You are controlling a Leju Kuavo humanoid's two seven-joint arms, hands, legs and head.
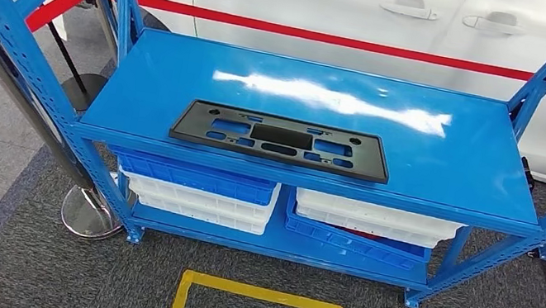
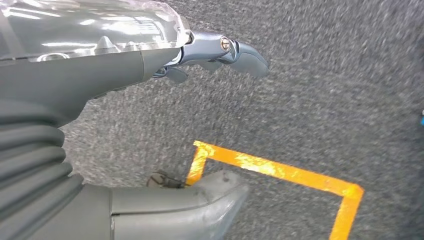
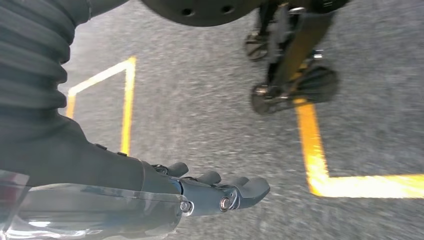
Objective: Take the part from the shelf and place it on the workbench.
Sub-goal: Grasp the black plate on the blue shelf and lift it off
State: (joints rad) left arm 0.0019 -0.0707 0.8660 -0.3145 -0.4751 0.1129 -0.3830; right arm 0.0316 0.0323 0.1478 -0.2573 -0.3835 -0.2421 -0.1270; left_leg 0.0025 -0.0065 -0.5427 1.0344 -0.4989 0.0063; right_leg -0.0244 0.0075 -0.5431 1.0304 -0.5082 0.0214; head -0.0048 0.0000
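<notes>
Currently, left to right in the head view: two dark stanchion posts (image 1: pixel 20 91) with a red belt (image 1: pixel 55 7) are seen beside the left upright of the blue shelf (image 1: pixel 452 163). A chrome stanchion base (image 1: pixel 88 213) sits on the grey carpet (image 1: pixel 64 278) at the shelf's left foot.

The part (image 1: pixel 281 139), a flat black rectangular plate with cut-outs, is laid flat on the top deck of the shelf, near the front edge and left of centre. It is not touched by either hand.

On the lower deck, a blue crate stacked on white crates (image 1: pixel 196 190) is seen at left; at right, white crates (image 1: pixel 376 216) rest on a tilted blue crate (image 1: pixel 355 241). A yellow floor marking (image 1: pixel 261 293) is taped on the carpet in front of the shelf. Behind the shelf, a white car body (image 1: pixel 320 3) with a red barrier belt in front of it is visible.

Left hand (image 2: pixel 150 125): seen in the left wrist view hanging over the carpet near a yellow tape corner. Thumb and fingers (image 2: pixel 245 55) are held well apart, nothing between them.

Right hand (image 3: pixel 150 185): seen in the right wrist view over the carpet and yellow tape. Fingers (image 3: pixel 240 190) are extended side by side, close together, nothing held. Thumb position cannot be told.
</notes>
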